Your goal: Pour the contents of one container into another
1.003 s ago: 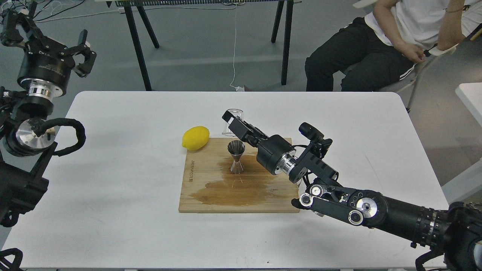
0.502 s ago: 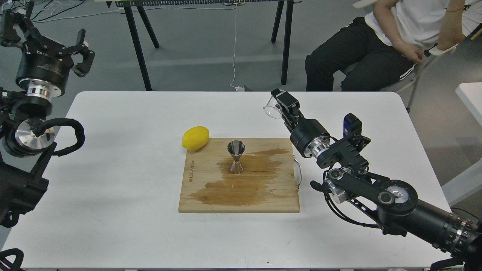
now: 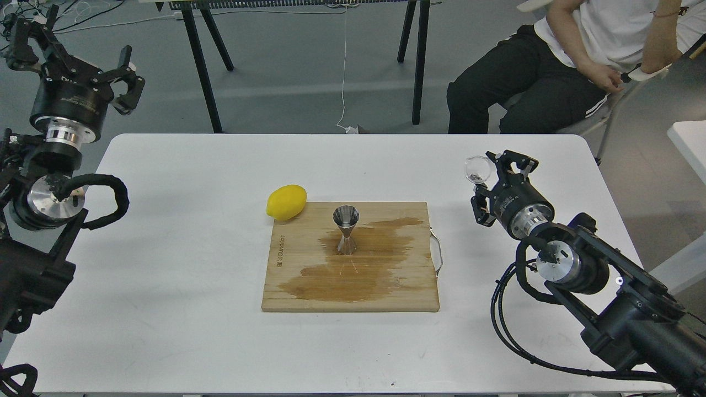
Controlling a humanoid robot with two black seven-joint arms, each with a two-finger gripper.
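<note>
The tiny clear glass cup (image 3: 478, 170) hangs about upright over the table's right part, well to the right of the board, with my right gripper (image 3: 495, 166) shut on it. The steel hourglass jigger (image 3: 346, 230) stands upright on the wooden cutting board (image 3: 309, 292), far left of the cup. A dark wet stain spreads over the board around and in front of the jigger. My left gripper (image 3: 77, 55) is raised off the table's far left corner, open and holding nothing.
A yellow lemon (image 3: 287, 202) lies at the board's far left corner. The board has a metal handle (image 3: 437, 253) on its right side. A seated person (image 3: 551, 71) is behind the table's far right edge. Black table legs (image 3: 201, 66) stand behind.
My right arm swung right and back from above the jigger, carrying the glass cup away from the board to the table's right side. The left gripper barely shifted.
</note>
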